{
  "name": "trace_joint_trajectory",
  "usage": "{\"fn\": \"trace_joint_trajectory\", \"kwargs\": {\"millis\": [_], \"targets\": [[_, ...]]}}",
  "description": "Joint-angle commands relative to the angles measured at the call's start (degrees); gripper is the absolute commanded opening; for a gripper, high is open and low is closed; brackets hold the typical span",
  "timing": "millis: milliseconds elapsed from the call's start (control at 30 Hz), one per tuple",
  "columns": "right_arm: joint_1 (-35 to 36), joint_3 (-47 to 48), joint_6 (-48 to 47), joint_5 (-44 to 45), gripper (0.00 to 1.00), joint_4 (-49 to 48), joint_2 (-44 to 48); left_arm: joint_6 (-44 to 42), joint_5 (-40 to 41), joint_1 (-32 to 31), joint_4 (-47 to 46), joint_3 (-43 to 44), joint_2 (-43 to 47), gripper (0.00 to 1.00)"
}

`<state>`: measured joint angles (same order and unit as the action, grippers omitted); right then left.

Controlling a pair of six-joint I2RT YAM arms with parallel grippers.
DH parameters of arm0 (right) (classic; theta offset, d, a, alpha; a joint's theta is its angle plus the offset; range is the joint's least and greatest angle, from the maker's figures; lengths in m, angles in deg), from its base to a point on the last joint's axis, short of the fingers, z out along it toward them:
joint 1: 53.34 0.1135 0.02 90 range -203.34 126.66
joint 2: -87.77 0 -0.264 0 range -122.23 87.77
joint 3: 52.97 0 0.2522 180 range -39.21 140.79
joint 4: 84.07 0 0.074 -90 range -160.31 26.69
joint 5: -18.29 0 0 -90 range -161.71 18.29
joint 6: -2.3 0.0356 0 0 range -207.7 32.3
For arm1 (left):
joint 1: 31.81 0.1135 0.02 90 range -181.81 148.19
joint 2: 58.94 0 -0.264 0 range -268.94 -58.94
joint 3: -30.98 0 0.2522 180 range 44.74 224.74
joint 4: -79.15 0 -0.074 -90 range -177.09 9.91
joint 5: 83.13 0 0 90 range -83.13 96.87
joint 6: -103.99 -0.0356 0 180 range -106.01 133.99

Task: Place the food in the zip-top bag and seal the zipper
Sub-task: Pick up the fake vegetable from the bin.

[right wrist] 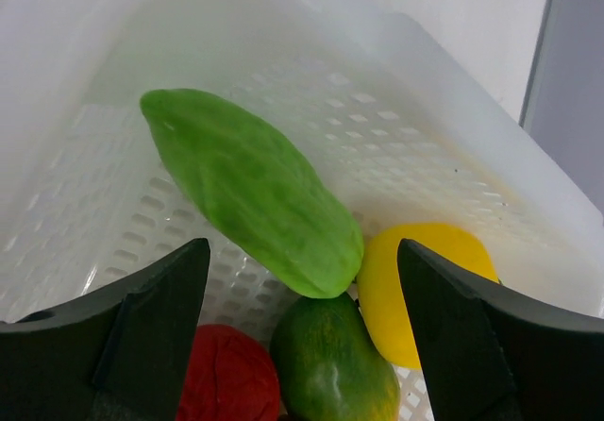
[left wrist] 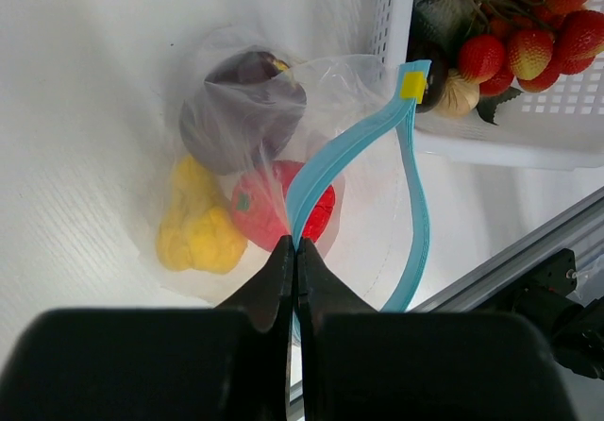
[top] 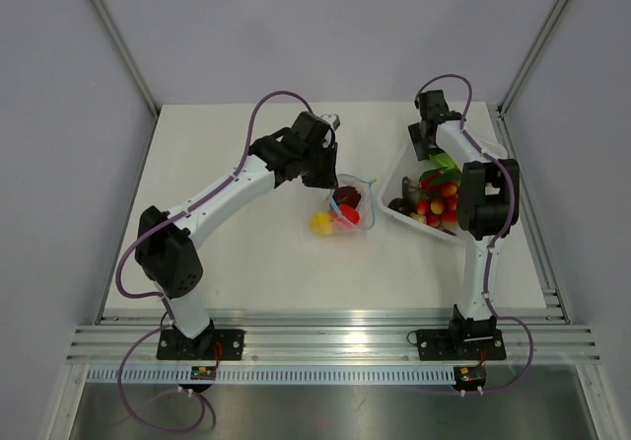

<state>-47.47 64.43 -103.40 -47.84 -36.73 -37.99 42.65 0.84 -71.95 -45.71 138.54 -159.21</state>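
The left fingers (left wrist: pixel 288 272) are pinched shut on one end of the zipper (left wrist: pixel 344 147), whose two strands bow wide apart toward the yellow tab (left wrist: pixel 411 86). The zip-top bag (left wrist: pixel 330 76) lies on the surface (left wrist: pixel 85 109) just beside the basket (left wrist: pixel 491 138), holding a maroon piece (left wrist: pixel 236 109), a yellow piece (left wrist: pixel 198 232) and a red piece (left wrist: pixel 264 209). Nothing anchors the far end, so a pull may drag the floppy bag or close the strands misaligned. The right fingers (right wrist: pixel 151 327) hang open over a green piece (right wrist: pixel 255 194) in the basket.

Bright, even, diffuse light, faint soft shadows, out-of-focus black fingers (left wrist: pixel 269 289) (right wrist: pixel 142 336) low in both wrist views.
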Motion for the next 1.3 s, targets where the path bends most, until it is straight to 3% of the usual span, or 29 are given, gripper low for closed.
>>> {"fn": "trace_joint_trajectory", "kwargs": {"millis": [0, 200, 433, 467, 600, 667, 700, 733, 967, 1267], "targets": [[-0.6, -0.3, -2.7, -2.8, 0.87, -4.1, -1.1, -0.9, -0.7, 0.3, -1.0, 3.4, -0.4, 0.00], [-1.6, -0.2, 0.0, -7.0, 0.83, -4.1, -2.1, -0.4, -0.5, 0.3, -1.2, 3.1, -0.5, 0.00], [-1.7, -1.5, 1.8, -5.4, 0.74, -5.2, -3.0, -0.2, -0.2, 0.3, -1.0, 2.8, 0.1, 0.00], [-1.6, -1.9, 2.2, -5.2, 0.67, -5.6, -2.7, -0.2, -0.1, 0.3, -1.1, 2.7, 0.2, 0.00], [-1.7, -2.0, 4.9, -5.1, 0.56, -5.1, -0.6, 0.2, -0.2, 0.3, -1.7, 1.8, 0.7, 0.00], [-1.7, -2.6, 5.8, -5.6, 0.45, -5.0, 0.9, 0.3, -0.4, 0.3, -2.2, 1.6, 1.0, 0.00], [-1.7, -3.8, 6.3, -6.0, 0.32, -5.5, 2.9, 0.4, -0.5, 0.3, -2.3, 1.5, 1.1, 0.00], [-1.7, -4.7, 7.5, -6.0, 0.29, -5.8, 4.0, 0.4, -0.5, 0.3, -2.4, 1.6, 1.2, 0.00], [-1.7, -13.5, 12.4, -5.6, 0.28, -10.6, 15.1, 0.4, -1.4, 0.3, -3.0, 1.8, 1.8, 0.00], [-1.7, -17.0, 19.1, -9.5, 0.28, -5.6, 27.0, -0.1, -1.6, 0.3, -3.6, 1.2, 2.3, 0.00]]}}
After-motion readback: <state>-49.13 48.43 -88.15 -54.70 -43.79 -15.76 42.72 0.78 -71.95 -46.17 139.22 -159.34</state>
